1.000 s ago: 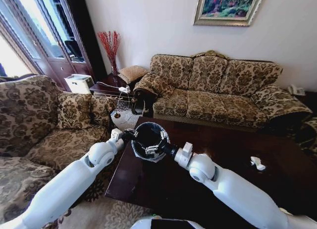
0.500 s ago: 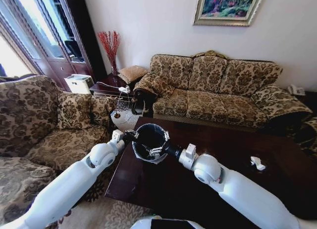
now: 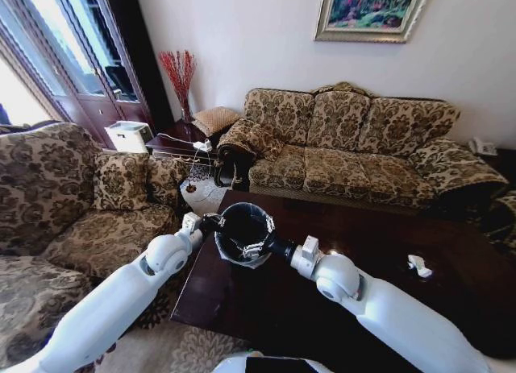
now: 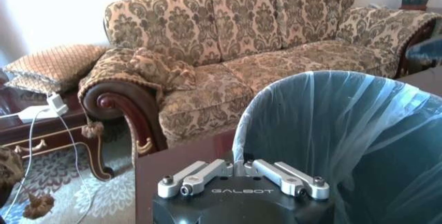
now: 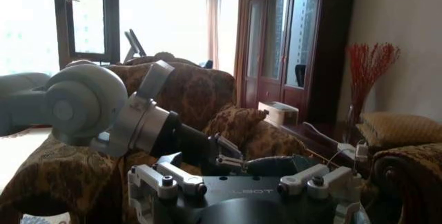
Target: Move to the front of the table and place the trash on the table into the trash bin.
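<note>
Head view has the trash bin point(image 3: 243, 232) standing on the near-left part of the bench point(image 3: 387, 268), its clear, pale liner draped over the rim. My two arms reach forward and meet at it from either side. My left claw point(image 3: 211, 222) is at the bin's left rim, and my right claw point(image 3: 251, 248) is at the rim's near-right edge. Both sit right against the bin, the left one's fingers clenched on the rim and the right one's open.

Left wrist view looks past my left claw point(image 4: 243, 168) with the bin's bagged wall point(image 4: 345, 131) just in front; the fingers are clamped on the rim. Right wrist view shows my right claw point(image 5: 252, 169) low over the bin's rim, with my left arm's claw point(image 5: 224, 154) facing it across the opening.

One piece of trash point(image 3: 418, 266), a small white crumpled item, lies on the bench's right side, well apart from the bin. Beyond the bench a patterned sofa point(image 3: 355, 143) stands against the wall, and an armchair point(image 3: 72, 204) sits to my left.
</note>
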